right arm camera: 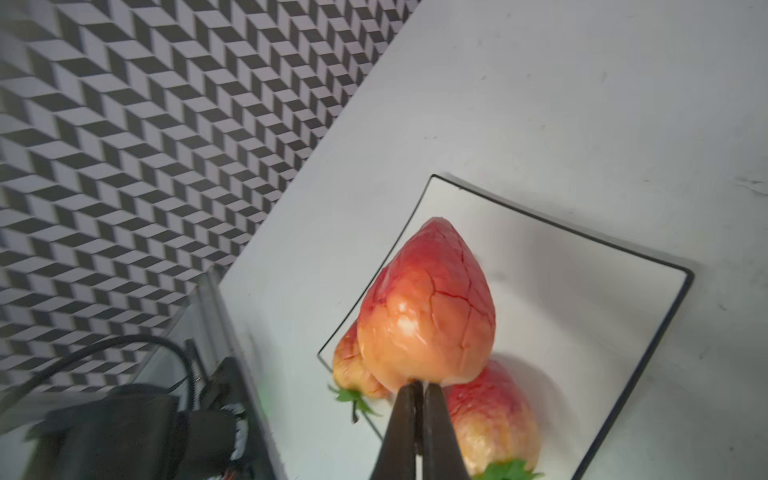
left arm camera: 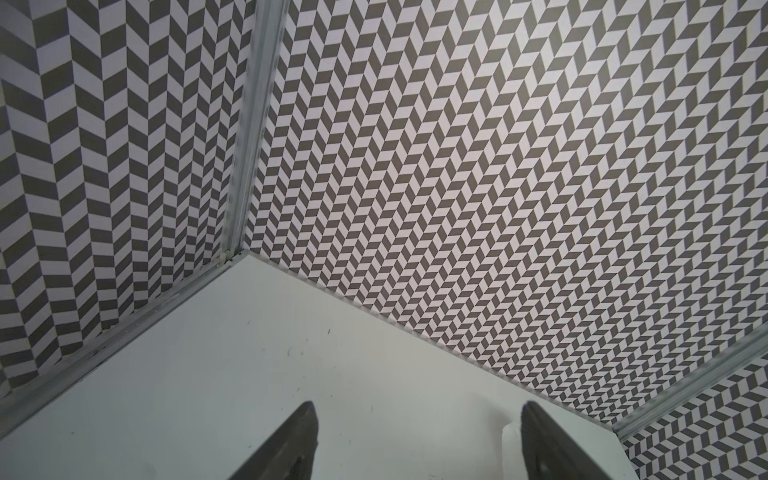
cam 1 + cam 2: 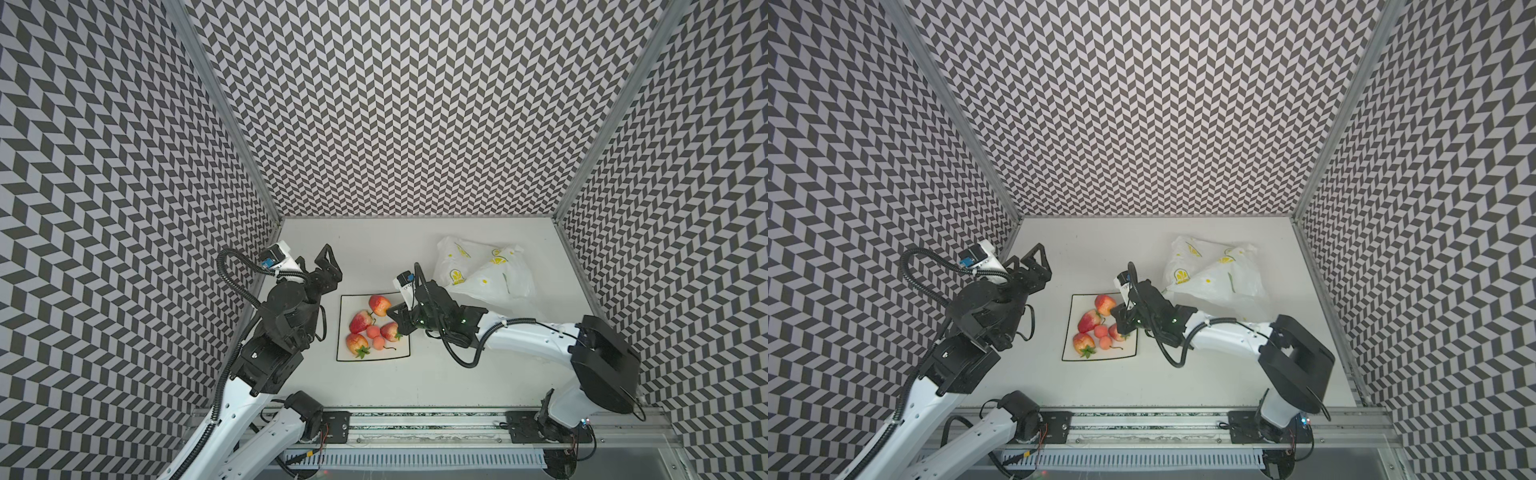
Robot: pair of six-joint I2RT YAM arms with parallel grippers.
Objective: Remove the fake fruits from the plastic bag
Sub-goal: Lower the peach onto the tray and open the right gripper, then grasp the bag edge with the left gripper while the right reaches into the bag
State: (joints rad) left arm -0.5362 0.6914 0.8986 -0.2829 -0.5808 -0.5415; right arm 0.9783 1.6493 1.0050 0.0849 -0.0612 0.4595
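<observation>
Over the plate (image 3: 397, 352), the right gripper (image 1: 419, 386) pinched a strawberry (image 1: 428, 307), likely to drop it there; the left gripper (image 2: 417, 405) hung wide, empty.

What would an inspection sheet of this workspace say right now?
Surface: white table, faint scuffs.
Job's things: plastic bag crumpled at back right, contents hidden; three strawberries, two small balls on the plate.
Clutter: nothing seen.
Grippers: left gripper open, empty, over bare table; right gripper shut on the leafy end of a fourth strawberry over the plate.
Cables: black hoses loop off both arms.
Surroundings: chevron-patterned walls on three sides; metal rail in front.
</observation>
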